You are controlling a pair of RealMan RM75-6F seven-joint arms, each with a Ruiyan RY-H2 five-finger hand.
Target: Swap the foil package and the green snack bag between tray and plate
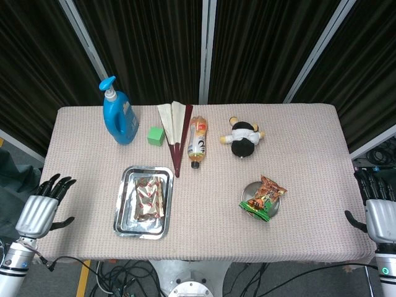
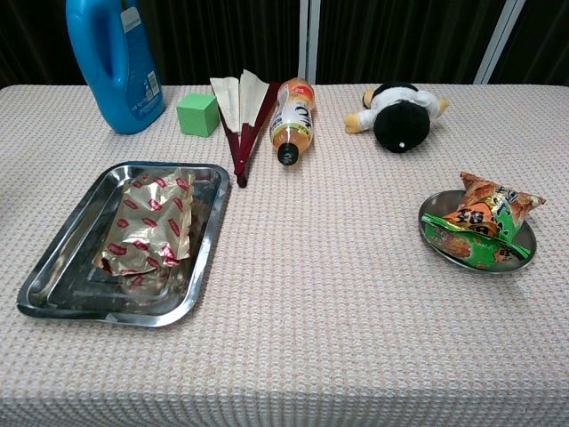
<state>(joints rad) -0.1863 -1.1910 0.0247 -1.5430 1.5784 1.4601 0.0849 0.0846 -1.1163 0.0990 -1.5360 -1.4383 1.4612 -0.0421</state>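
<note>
A crinkled foil package (image 1: 150, 196) (image 2: 148, 229) with red marks lies in the steel tray (image 1: 124, 204) (image 2: 53, 276) at the left of the table. The green and orange snack bag (image 1: 265, 197) (image 2: 484, 223) rests on a small round metal plate (image 1: 249, 192) (image 2: 524, 249) at the right. My left hand (image 1: 42, 205) hangs open off the table's left edge, well apart from the tray. My right hand (image 1: 378, 207) is open beyond the right edge, away from the plate. Neither hand shows in the chest view.
Along the back stand a blue detergent bottle (image 1: 120, 116) (image 2: 113, 62), a green cube (image 1: 155, 135) (image 2: 197, 114), a folded fan (image 1: 176, 132) (image 2: 242, 111), a drink bottle lying down (image 1: 197, 141) (image 2: 292, 117) and a plush toy (image 1: 243, 138) (image 2: 397, 113).
</note>
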